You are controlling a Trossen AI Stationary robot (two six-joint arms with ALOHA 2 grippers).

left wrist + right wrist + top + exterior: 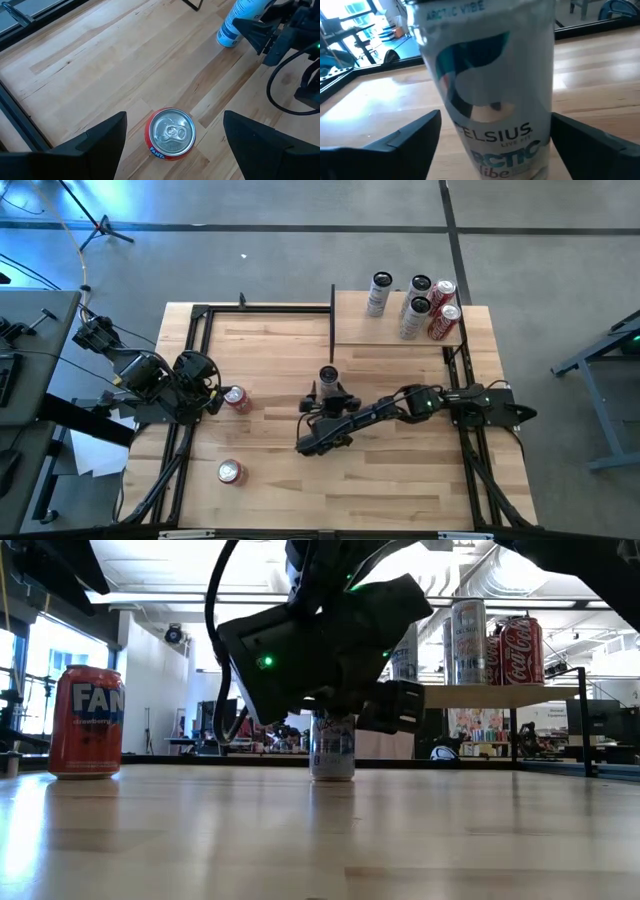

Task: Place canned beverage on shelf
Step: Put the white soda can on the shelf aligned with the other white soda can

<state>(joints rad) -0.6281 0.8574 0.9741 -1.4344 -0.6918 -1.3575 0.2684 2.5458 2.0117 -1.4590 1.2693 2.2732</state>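
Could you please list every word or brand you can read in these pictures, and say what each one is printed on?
"CELSIUS", "ARCTIC VIBE": slim white can between the right gripper's fingers.
"FAN": orange can standing on the table.
"FANTA": rim of the orange can below the left gripper.
"Coca-Cola": red can on the shelf.
Other shelf cans: too small to read.

White Celsius can [328,376] upright mid-table — shelf [398,320] holds five cans.

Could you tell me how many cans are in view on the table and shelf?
8: five on the shelf, clustered at its right; a white can between the right gripper's fingers; an orange can by the left gripper; another orange can nearer the front. Some may be hidden.
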